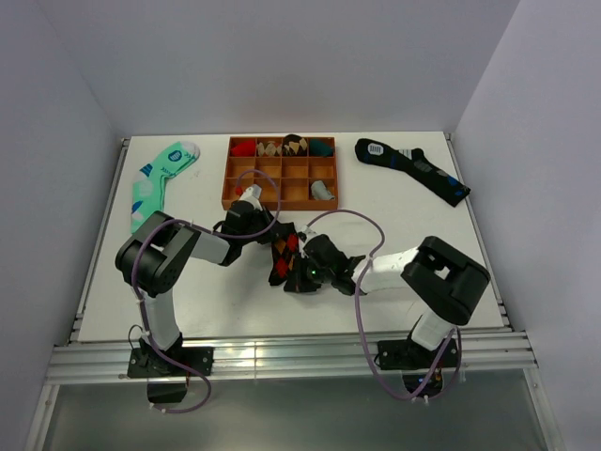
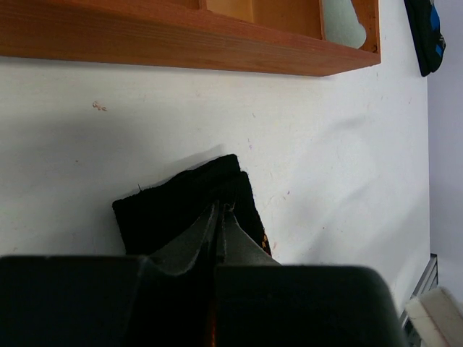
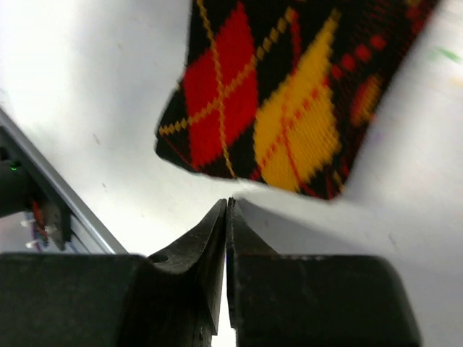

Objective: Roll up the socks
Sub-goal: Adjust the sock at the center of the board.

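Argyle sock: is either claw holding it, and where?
Right gripper shut, empty, short of the sock. Left gripper shut over its black end; grip cannot be told.

The sock [image 3: 275,108] is showing matt knitted cloth. The tray [image 2: 181,43] is looking like smooth, faintly glossy wood. The worktop [image 2: 325,159] is looking matt, lightly scuffed. The left pincer [image 2: 219,211] and right pincer [image 3: 228,204] are showing matt black plastic.

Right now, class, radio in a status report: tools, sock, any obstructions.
Left tool shut, tips over black argyle sock with red and orange diamonds; hold unclear. Right tool shut, empty, short of it. Orange wooden tray close beyond.
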`<control>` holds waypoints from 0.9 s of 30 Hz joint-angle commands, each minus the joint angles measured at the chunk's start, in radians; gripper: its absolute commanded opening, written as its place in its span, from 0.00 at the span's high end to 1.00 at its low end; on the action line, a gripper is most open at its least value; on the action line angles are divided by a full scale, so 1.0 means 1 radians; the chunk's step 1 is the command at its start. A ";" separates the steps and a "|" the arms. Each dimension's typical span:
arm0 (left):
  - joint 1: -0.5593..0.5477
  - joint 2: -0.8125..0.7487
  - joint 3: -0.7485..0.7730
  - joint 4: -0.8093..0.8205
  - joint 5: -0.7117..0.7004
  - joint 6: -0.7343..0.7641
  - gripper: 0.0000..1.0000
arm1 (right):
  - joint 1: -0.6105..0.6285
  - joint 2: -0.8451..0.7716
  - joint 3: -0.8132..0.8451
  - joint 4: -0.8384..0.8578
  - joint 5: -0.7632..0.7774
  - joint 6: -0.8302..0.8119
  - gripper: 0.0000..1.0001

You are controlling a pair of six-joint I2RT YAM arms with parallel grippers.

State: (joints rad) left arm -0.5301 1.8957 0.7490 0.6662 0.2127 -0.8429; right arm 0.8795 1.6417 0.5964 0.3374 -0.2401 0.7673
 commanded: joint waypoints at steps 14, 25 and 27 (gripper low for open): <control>-0.010 -0.014 -0.077 -0.040 0.014 0.079 0.93 | -0.066 -0.281 0.083 -0.259 0.148 -0.169 0.85; -0.056 -0.113 -0.146 -0.033 -0.001 0.051 0.92 | -0.091 -0.247 0.106 -0.226 0.117 -0.203 0.85; -0.079 -0.147 -0.177 -0.013 -0.021 0.035 0.92 | -0.091 -0.258 0.086 -0.206 0.105 -0.192 0.85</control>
State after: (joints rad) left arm -0.5816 1.7996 0.6170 0.7059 0.2115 -0.8066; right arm 0.7956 1.3895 0.6701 0.0917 -0.1215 0.5850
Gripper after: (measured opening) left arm 0.080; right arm 0.152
